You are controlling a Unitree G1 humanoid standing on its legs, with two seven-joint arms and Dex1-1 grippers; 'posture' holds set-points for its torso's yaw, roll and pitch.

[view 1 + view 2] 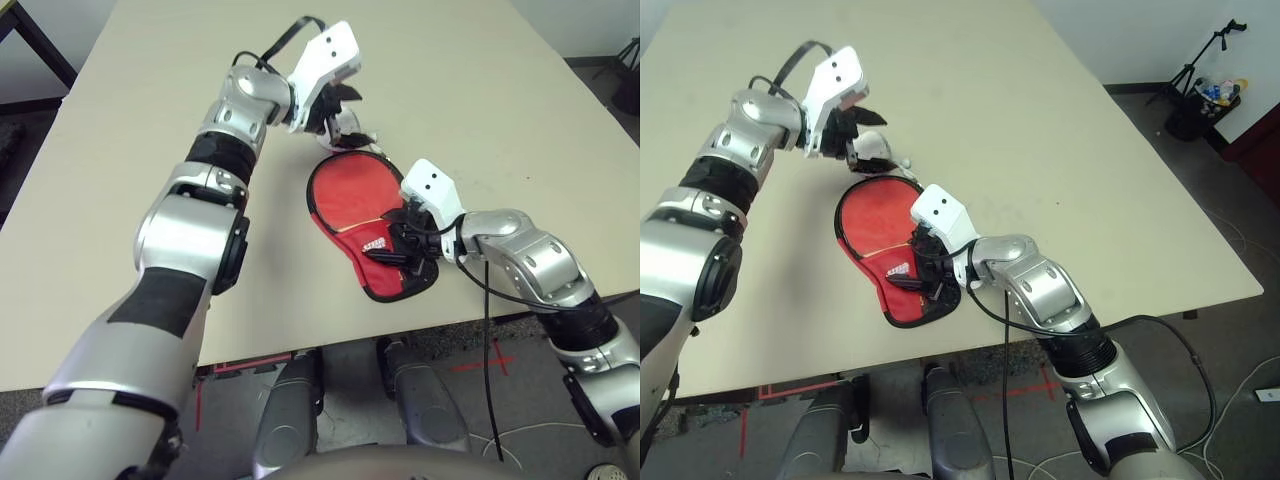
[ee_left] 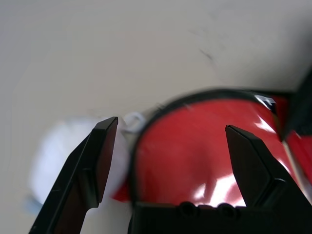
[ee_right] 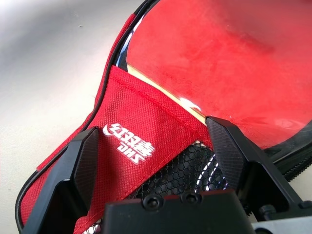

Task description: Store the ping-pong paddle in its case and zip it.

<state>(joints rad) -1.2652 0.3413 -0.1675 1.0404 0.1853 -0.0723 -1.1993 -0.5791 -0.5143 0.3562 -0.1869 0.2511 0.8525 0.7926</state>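
Tabletop (image 1: pixel 450 90): pale, broad. Near edge runs just below the case (image 1: pixel 365 245), on the robot's side; the case lies close to it, wholly on the surface. Bare surface extends widely beyond the case toward the far side, and more lies to the right, past the right gripper (image 1: pixel 912 268).

Case: red, black-rimmed, flat, narrow end toward the robot. Paddle (image 3: pixel 219 63): inside the case, its red face under the clear side, above the red fabric panel.

Left gripper (image 1: pixel 345 118): at the round end of the case, by the pom-pom (image 2: pixel 78 161); fingers wide, nothing between them gripped. Right gripper: over the narrow end; fingers wide, spread above the fabric panel and the mesh (image 3: pixel 180 170).

By view. Right wrist: white logo (image 3: pixel 129 142) in full, mesh pattern, a pale strip of the paddle at the panel's border, zipper teeth (image 3: pixel 297 168) along one side; the pom-pom is out of this view. Left wrist: pom-pom beside the black rim, with a small white loop (image 2: pixel 134 122) between. Right eye: tripod (image 1: pixel 1200 60) and black bin (image 1: pixel 1195 115) on the floor, beyond the tabletop's right side.

In the way: right gripper, covering part of the narrow end; black cable (image 1: pixel 1006 390), hanging past the near edge.
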